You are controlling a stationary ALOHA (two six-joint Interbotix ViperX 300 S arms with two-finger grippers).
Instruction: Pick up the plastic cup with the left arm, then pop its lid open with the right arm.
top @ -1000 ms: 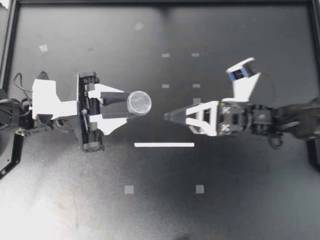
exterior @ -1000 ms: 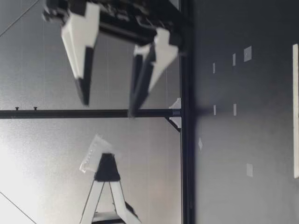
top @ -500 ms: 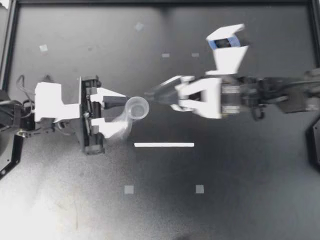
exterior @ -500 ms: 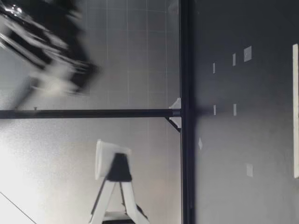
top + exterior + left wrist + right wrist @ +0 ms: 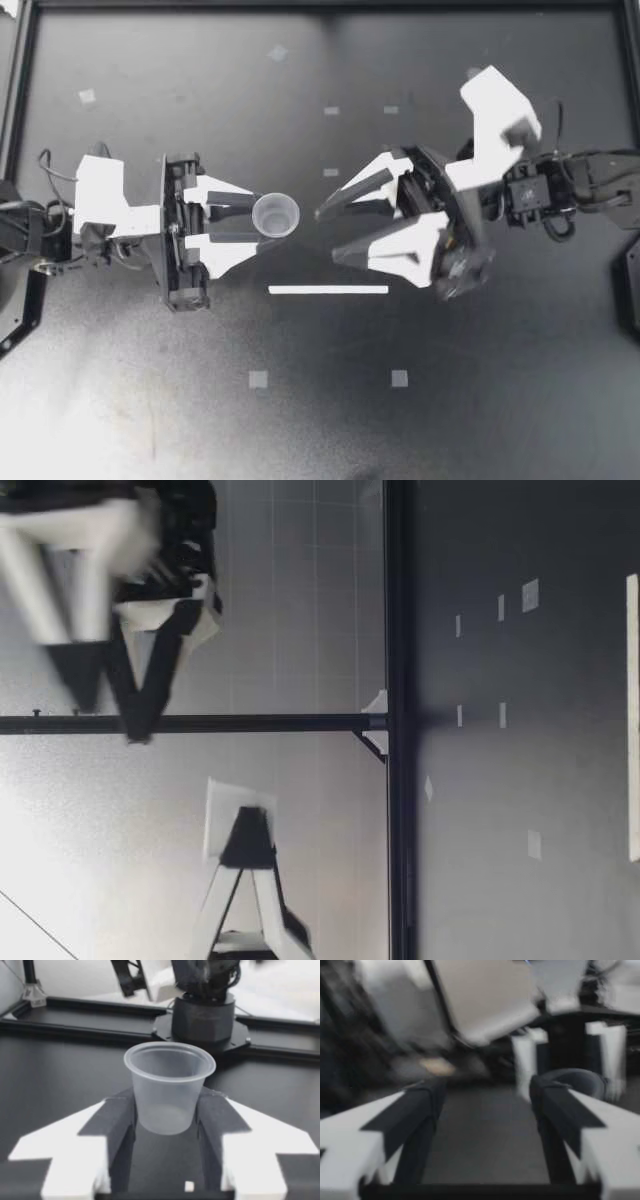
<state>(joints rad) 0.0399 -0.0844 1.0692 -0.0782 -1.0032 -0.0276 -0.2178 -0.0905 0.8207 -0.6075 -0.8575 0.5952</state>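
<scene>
Plainly: cup pinched in the left jaws, right jaws spread and facing it

The small clear plastic cup (image 5: 275, 215) sits between the 2 fingers (image 5: 117, 1120) of the left jaws, which press on its lower wall from both sides. It stands upright with its mouth up, so its long axis runs vertical and crosswise to those jaws. The low view shows the cup (image 5: 235, 815) held well above the worktop (image 5: 450, 400), touching nothing else.

The relation that counts is cup to right jaws. The cup lies straight ahead of their tips, near but apart, with a clear gap between. The right jaws are spread wide and hold nothing. Their 2 fingers (image 5: 360, 187) point at the cup, and the whole head is rolled to one side. In the low view those tips seem to hang higher than the cup's rim. In the right wrist view the cup (image 5: 572, 1082) shows blurred, ahead and off toward 1 finger, not centred in the gap.

The left arm (image 5: 100, 205) reaches level along the worktop. The right arm (image 5: 560, 190) comes in from the opposite side, wrist twisted. A white strip (image 5: 328, 290) lies on the worktop beside both jaws.
</scene>
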